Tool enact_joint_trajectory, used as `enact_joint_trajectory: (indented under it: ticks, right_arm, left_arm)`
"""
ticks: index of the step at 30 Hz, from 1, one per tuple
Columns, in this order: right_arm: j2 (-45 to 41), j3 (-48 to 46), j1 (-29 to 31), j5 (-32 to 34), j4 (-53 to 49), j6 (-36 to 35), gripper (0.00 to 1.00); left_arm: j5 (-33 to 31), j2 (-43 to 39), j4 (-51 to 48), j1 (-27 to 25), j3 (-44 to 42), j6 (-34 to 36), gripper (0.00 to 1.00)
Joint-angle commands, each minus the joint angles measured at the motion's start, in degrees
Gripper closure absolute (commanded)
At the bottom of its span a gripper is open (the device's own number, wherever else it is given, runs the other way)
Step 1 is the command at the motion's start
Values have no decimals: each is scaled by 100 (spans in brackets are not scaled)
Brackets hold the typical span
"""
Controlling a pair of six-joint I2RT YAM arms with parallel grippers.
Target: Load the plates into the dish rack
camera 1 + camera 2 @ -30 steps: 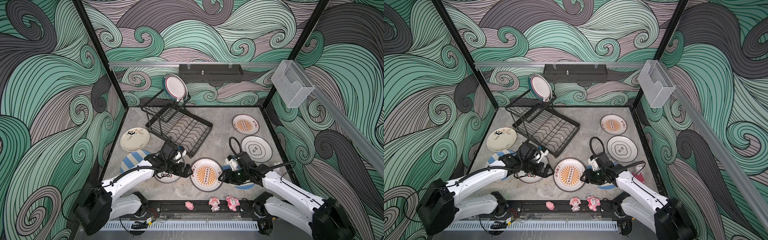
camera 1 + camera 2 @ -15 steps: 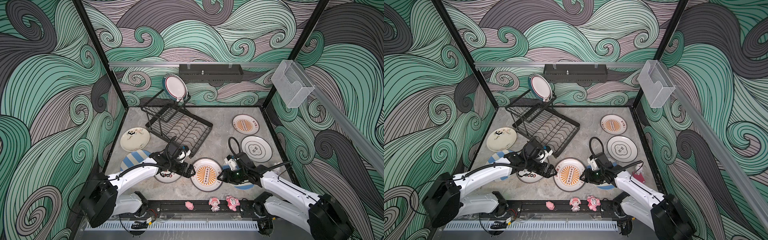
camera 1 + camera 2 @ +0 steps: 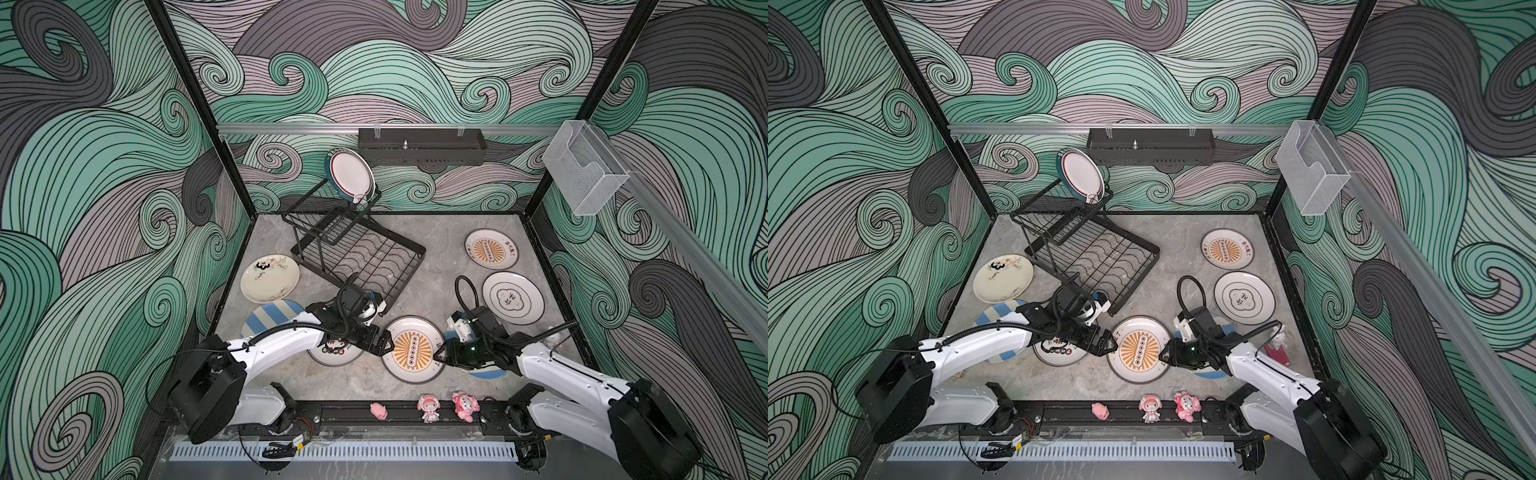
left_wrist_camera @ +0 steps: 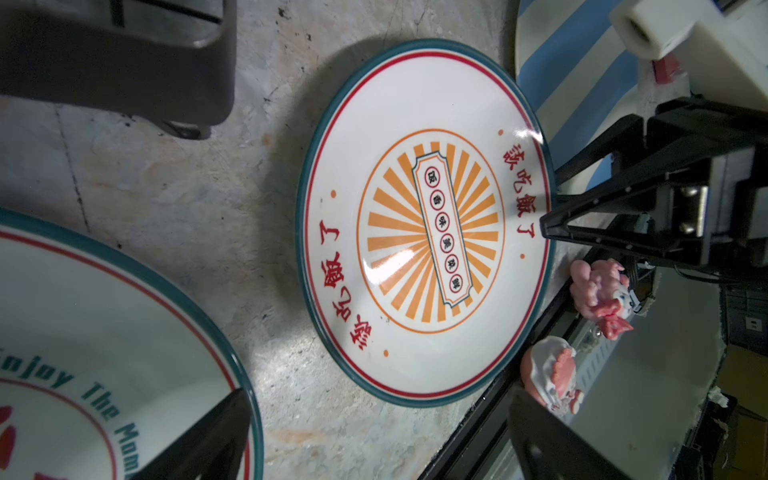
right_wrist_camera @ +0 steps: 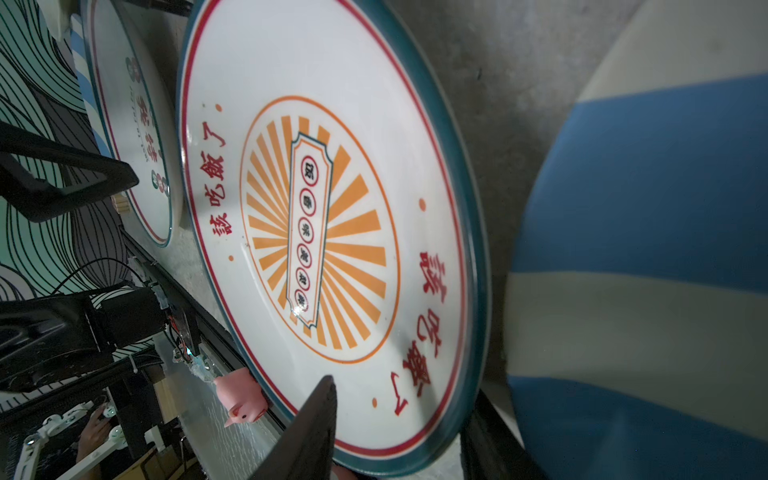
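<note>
- Swirl-papered walls [image 3: 83, 208] box in the grey bench [image 3: 436, 232]; the dish rack [image 3: 357, 257] sits at its back left, plates standing in the top tier.
- The sunburst plate [image 3: 411, 349] lies flat near the front, between both arms.
- My right gripper [image 3: 437, 358] straddles its rim, jaws partly apart, one finger low, seemingly to get under; I cannot tell if it pinches yet.
- My left gripper [image 3: 386, 344] gapes empty at the opposite rim, probably to brace it against sliding.

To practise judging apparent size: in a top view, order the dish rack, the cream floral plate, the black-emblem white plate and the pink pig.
1. dish rack
2. cream floral plate and black-emblem white plate, about alike, unranked
3. pink pig
</note>
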Motion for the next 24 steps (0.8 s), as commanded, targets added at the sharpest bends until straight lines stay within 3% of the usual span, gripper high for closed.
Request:
enact_joint_trajectory:
  ticks: [1, 24]
  right_arm:
    - [45, -136, 58, 135, 301, 139, 52]
    - [528, -358, 148, 452, 1202, 456, 59]
  left_arm:
    - [60, 106, 45, -115, 249, 100, 2]
    - [275, 903, 193, -355, 507, 206, 1]
